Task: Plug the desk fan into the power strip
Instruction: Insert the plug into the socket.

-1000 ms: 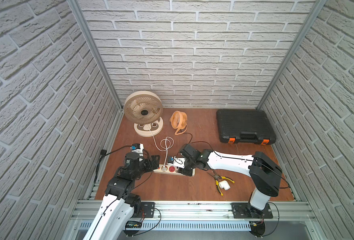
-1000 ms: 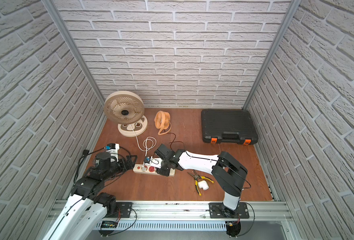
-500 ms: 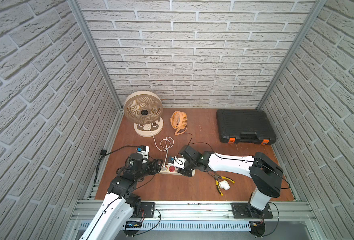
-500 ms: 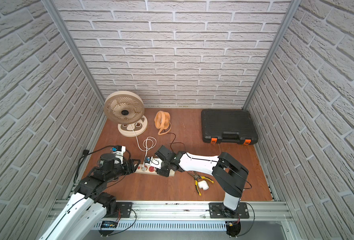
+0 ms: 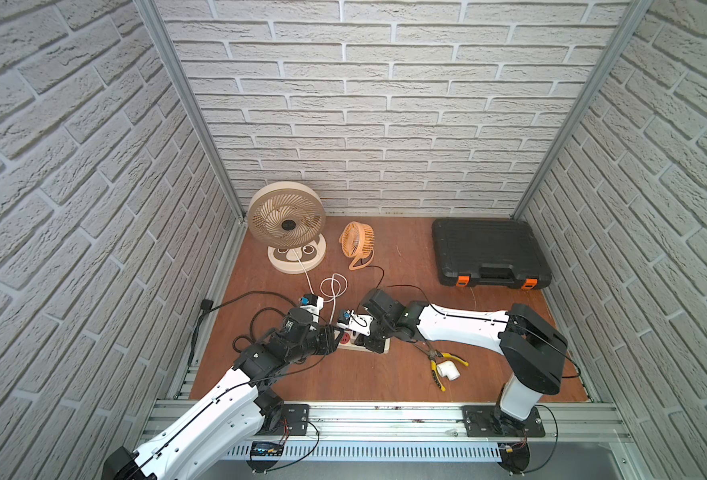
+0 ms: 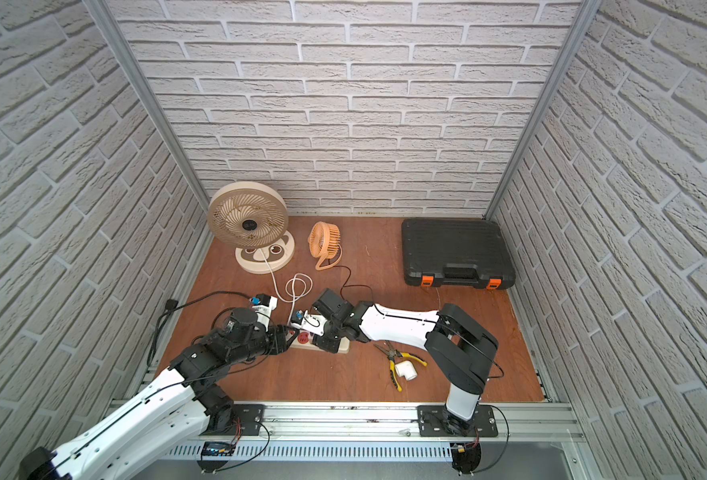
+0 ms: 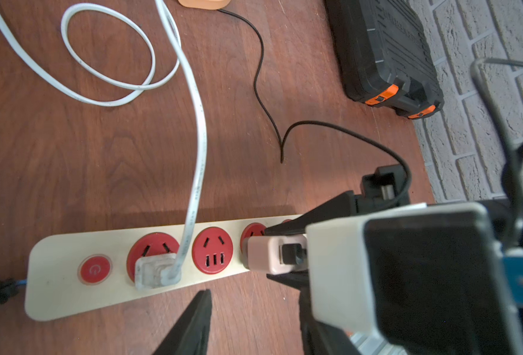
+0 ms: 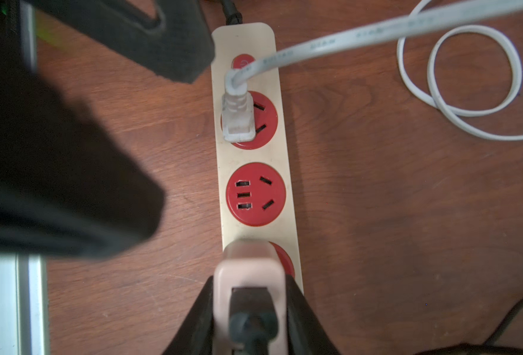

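1. Lying flat on the wooden desk [image 5: 343, 382] near its front, the power strip [image 7: 55, 295] sits between the two arms in both top views. Its red button [image 7: 95, 270] is at the end nearer the left arm [image 5: 218, 411].
2. A white plug [image 7: 155, 270] sits in the socket next to the button. Its flat white cord [image 7: 198, 138] loops on the desk and runs back to the large beige fan [image 5: 286, 222].
3. The second socket [image 8: 255, 195] is bare.
4. The right arm's [image 5: 459, 328] jaws are clamped on a pink adapter [image 8: 249, 267], one finger on each side. The adapter stands over the third socket, but I cannot tell whether its pins are fully in.
5. A thin black cable [image 7: 272, 123] leaves the adapter's back and runs across the desk toward the small orange fan [image 5: 358, 241].
6. The left arm's jaws stand partly apart and hold nothing. One finger [image 7: 198, 316] lies just beside the strip's long edge.
7. A black tool case [image 5: 489, 253] rests at the back. Yellow-handled pliers [image 5: 439, 361] and a white pipe elbow [image 5: 448, 370] lie near the right arm.
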### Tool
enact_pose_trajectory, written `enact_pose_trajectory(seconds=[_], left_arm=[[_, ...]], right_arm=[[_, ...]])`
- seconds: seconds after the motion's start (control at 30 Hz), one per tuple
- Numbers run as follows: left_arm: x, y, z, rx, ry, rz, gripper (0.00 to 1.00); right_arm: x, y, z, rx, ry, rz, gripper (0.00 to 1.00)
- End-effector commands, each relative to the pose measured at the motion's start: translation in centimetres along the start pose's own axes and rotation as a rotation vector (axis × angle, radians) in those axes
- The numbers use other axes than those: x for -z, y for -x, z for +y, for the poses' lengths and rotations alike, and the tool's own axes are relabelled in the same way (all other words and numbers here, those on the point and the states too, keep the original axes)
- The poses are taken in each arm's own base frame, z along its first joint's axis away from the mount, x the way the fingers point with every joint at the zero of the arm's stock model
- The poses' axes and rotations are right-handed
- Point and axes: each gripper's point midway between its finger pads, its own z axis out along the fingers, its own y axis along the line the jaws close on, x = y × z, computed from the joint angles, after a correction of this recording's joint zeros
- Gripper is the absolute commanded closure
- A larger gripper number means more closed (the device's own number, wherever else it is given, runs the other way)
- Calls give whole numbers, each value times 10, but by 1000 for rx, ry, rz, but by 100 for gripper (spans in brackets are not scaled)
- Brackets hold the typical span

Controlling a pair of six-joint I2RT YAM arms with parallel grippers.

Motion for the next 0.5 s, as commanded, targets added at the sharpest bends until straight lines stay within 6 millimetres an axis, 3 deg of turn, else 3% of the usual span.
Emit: enact_pose_trajectory(seconds=[0.0,0.17,0.3,0.33,0.37,0.4,0.47], left_arm=[[-1,15,-9,4,-37,-72,51],[-1,17,-10,4,-38,-76,51],[-4,16,-12,7,-47,-67,52],[-5,16,-12,9,-49,-66,52],[-5,15,-13,9,-53,-64,52],[-5,15,-13,10,-54,-64,52],[-4,15,-13,12,-56,-67,52]], right_arm=[[5,-27,13,-55,38,118,56],[22,-12,9,-65,11,82,49],[33,-6,11,-84,12,65,35],[37,-4,11,-94,9,55,29],[42,-3,11,-101,7,43,11],[47,-2,13,-109,4,29,1],[60,1,11,-138,-21,-10,0]])
